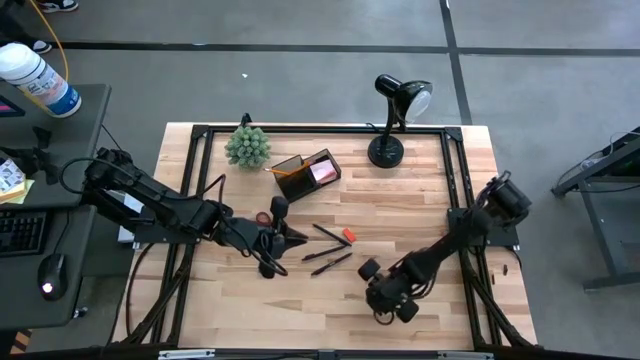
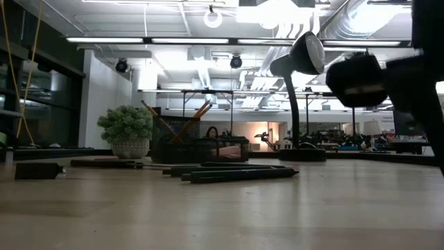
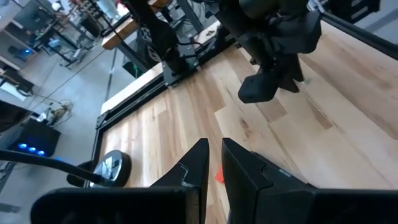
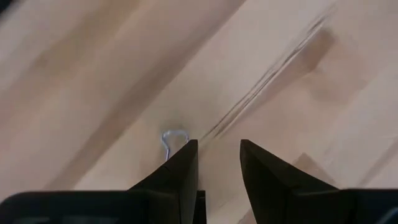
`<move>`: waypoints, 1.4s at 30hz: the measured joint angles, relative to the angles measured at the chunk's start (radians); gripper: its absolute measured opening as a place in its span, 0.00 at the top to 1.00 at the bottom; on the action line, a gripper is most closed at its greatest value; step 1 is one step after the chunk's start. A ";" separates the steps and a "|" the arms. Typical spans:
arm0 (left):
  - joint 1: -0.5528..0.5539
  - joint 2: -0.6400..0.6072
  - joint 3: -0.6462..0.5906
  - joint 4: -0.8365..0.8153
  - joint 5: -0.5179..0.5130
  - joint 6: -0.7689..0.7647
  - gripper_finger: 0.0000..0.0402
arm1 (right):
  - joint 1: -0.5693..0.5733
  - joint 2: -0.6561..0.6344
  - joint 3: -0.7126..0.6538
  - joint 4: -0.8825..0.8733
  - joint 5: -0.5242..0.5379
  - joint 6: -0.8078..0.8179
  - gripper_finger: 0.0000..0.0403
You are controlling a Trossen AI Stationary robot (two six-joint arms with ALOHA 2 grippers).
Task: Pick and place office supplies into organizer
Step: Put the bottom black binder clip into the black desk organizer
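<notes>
The right claw (image 4: 219, 163) stands half open and empty; a small clip (image 4: 172, 140) lies just beside its one fingertip, off-centre.

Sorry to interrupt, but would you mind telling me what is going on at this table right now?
A two-armed robot is sorting office supplies into the black organizer, which already holds orange pencils and a pink sticky-note pad. The left end effector sits mid-table, nearly closed and empty, near the black pens and red eraser. The right end effector is partly open, low over the wood beside a small wire clip.
</notes>
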 joint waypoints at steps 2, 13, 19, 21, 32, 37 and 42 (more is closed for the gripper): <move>0.000 0.000 0.000 -0.013 0.009 0.000 0.91 | 0.000 0.026 0.023 -0.047 0.002 -0.021 0.72; 0.000 0.000 0.000 -0.026 0.017 0.000 0.91 | 0.000 0.030 0.093 -0.127 -0.006 -0.094 0.72; 0.000 0.000 0.000 -0.027 0.017 0.000 0.91 | 0.020 0.029 0.093 -0.186 -0.036 -0.131 0.72; 0.000 0.000 0.000 -0.026 0.017 0.000 0.91 | 0.025 0.029 0.088 -0.200 -0.039 -0.144 0.72; 0.000 0.000 0.000 -0.026 0.017 0.000 0.91 | 0.032 0.031 0.088 -0.206 0.031 -0.146 0.72; 0.000 0.000 0.000 -0.027 0.017 0.000 0.91 | 0.032 0.031 0.088 -0.192 0.031 -0.146 0.72; 0.000 0.000 0.000 -0.028 0.017 0.000 0.91 | 0.032 0.031 0.088 -0.173 0.031 -0.145 0.72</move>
